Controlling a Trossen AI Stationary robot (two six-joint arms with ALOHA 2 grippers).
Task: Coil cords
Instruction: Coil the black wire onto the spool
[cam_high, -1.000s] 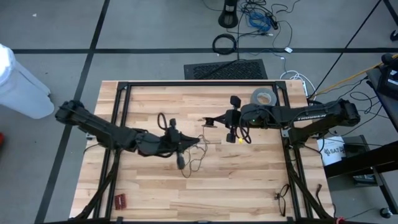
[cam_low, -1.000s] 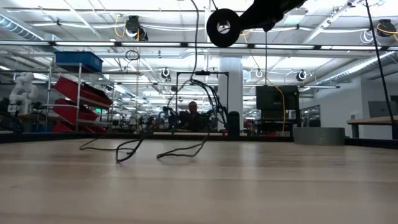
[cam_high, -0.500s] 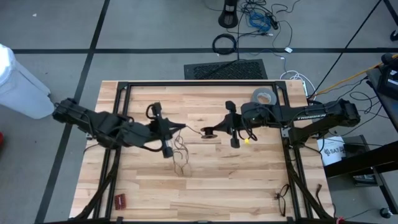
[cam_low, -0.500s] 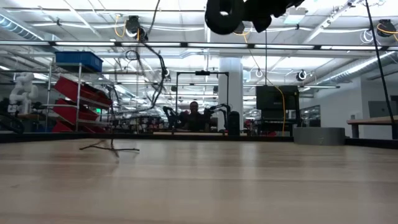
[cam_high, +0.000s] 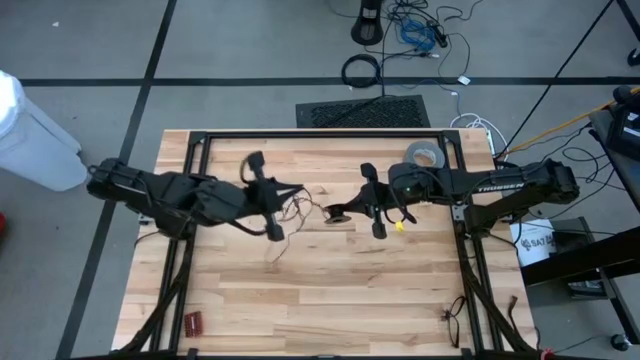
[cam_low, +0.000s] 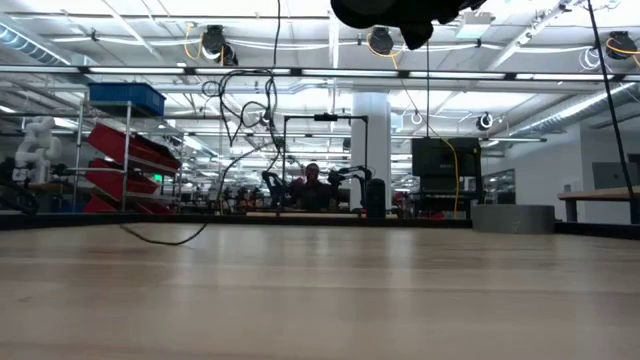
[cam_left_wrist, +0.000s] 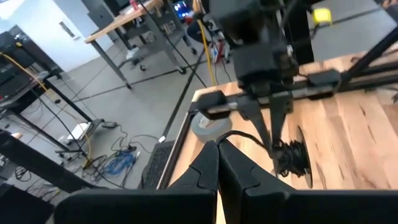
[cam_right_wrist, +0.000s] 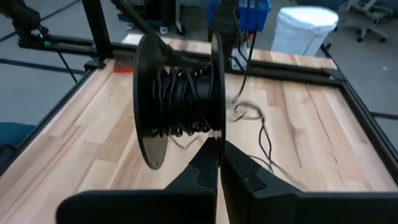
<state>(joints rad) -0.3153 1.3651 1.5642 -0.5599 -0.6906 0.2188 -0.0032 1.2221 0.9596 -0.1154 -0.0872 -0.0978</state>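
Observation:
The cord (cam_high: 300, 205) is a very thin black wire. Part of it is wound on a black spool (cam_right_wrist: 180, 99), which hangs above the table's middle (cam_high: 342, 212). My right gripper (cam_right_wrist: 217, 149) is shut on the spool. My left gripper (cam_left_wrist: 217, 146) is shut on the cord, raised just left of the spool (cam_high: 297, 192). In the low view the loose cord (cam_low: 240, 120) hangs in loops. Its lowest bend (cam_low: 160, 238) lies on the table. My left gripper pinches the thin cord (cam_left_wrist: 227, 138) between its two fingertips, pointing nearly level toward the table's right. From there the cord curves slack over to the spool (cam_left_wrist: 292, 155), and the loose rest hangs below. My right gripper pinches the rim of one spool flange (cam_right_wrist: 216, 138) between its two fingers, coming nearly level from the table's right. The spool is lifted clear of the table, flanges upright, with cord wound between them.
A grey tape roll (cam_high: 423, 156) lies at the far right of the table, close to the right arm. A small red object (cam_high: 191, 322) sits near the front left, a small black item (cam_high: 452, 318) near the front right. Black frame rails (cam_high: 320, 133) run along the table's edges.
My left gripper has risen and gone toward the table's far edge, rolling as it went. It has drawn the cord up: most of the loops that lay on the table now hang in the air. My right gripper has turned the spool about while shifting a little toward the table's near edge.

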